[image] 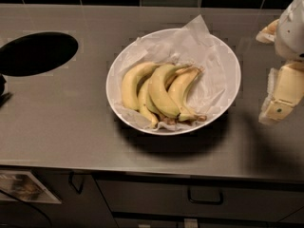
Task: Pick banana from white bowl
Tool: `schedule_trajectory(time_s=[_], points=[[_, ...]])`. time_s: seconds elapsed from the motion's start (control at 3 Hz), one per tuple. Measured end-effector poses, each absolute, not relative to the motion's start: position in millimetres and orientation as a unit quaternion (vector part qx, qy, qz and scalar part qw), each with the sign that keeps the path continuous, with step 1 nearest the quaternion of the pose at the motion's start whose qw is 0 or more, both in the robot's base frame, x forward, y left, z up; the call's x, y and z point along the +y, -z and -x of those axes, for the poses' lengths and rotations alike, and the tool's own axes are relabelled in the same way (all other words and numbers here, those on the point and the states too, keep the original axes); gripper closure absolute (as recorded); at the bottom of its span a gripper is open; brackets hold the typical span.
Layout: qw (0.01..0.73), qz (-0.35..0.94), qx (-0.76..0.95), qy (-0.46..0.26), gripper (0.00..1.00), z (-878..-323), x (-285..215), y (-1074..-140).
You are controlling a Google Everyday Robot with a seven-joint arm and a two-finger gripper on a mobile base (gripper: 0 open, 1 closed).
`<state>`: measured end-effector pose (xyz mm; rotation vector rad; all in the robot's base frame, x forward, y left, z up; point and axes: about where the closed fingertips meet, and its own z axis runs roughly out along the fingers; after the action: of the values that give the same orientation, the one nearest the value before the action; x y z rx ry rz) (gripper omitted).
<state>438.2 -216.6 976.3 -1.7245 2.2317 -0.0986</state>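
The gripper (266,75) hangs at the right edge, over the gray surface (66,113). Its two yellowish fingers (284,93) are apart and hold nothing. Just to the left of the fingers sits the white bowl (235,96), not touching them. Crumpled white paper (199,37) lines the bowl and pokes up over its far rim. On the paper lies a bunch of yellow bananas (159,91), side by side, with their stems joined at the end nearer the back. Far to the left of the fingers, past the bowl, is a black oval hole (38,53) in the surface. Below the front edge is a drawer with a dark handle (205,196).
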Motion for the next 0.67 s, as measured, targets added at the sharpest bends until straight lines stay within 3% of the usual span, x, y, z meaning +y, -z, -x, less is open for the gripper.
schedule_trajectory(time_s=[0.67], points=[[0.173,0.614,0.769,0.03,0.0,-437.6,-203.4,-980.5]])
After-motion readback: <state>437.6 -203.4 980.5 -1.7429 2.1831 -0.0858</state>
